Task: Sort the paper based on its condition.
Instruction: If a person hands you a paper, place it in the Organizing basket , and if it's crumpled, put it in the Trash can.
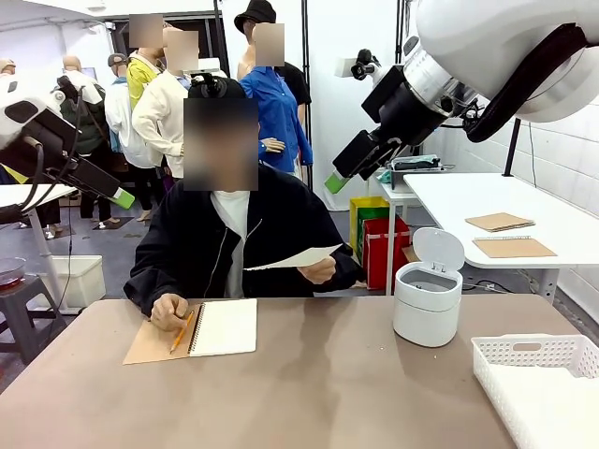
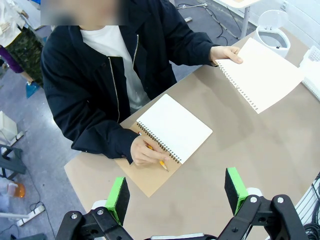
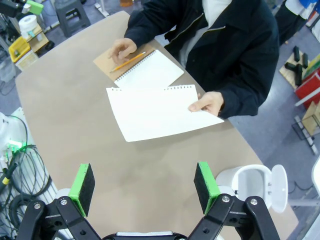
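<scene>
Both arms hung high over the table [image 3: 65, 115]. My left fingers [image 2: 118, 197] and right fingers [image 3: 206, 181] gaped wide, nothing in either. The person's hand [image 3: 209, 102] held one loose sheet of paper [image 3: 155, 112] up over the table's far edge, beside the open spiral notebook [image 3: 150, 70].

- Table [image 1: 318, 393]: a person sits at its far side.
- Spiral notebook [image 1: 223, 327]: lies open on the table, left of centre, directly before the person.
- Pencil [image 1: 182, 330]: in one hand [image 1: 168, 311] of the person, over the notebook's left part.
- Sheet of paper [image 1: 295, 258]: held off the table in the person's other hand [image 1: 318, 271], right of the notebook.
- Lidded bin [image 1: 427, 301]: stands on the table right of the sheet, with its lid raised.
- Basket [image 1: 538, 374]: at the near right corner, in front of the bin.
- Side table [image 1: 468, 196]: behind, at right.
- Two kraft pads [image 1: 500, 222]: lie on the side table, one before the other.
</scene>
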Controlling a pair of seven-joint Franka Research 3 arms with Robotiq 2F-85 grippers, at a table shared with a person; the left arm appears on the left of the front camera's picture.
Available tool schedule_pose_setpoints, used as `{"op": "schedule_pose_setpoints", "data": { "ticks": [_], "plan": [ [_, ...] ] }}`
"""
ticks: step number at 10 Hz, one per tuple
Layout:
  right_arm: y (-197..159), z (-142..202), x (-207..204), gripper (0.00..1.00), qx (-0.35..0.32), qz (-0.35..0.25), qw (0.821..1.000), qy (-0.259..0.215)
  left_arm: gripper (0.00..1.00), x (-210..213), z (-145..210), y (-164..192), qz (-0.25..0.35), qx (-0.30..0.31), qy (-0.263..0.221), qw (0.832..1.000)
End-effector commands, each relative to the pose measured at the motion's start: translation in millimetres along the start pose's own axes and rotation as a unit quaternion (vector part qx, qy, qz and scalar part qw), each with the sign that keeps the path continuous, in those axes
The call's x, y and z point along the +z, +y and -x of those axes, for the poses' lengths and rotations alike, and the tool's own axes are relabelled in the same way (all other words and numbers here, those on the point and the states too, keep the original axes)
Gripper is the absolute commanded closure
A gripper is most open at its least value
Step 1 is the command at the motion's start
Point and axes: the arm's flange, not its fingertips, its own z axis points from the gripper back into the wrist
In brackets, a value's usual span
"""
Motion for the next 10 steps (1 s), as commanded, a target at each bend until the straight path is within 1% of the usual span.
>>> {"op": "schedule_pose_setpoints", "data": {
  "ticks": [1,10],
  "plan": [
    [-0.5,-0.2,-1.0,0.0,-0.001,-0.002,1.0,0.001,0.0,0.7,-0.3,1.2,-0.002,0.001,-0.003,1.0],
    [-0.5,-0.2,-1.0,0.0,-0.001,-0.002,1.0,0.001,0.0,0.7,-0.3,1.2,-0.002,0.001,-0.003,1.0]
  ]
}}
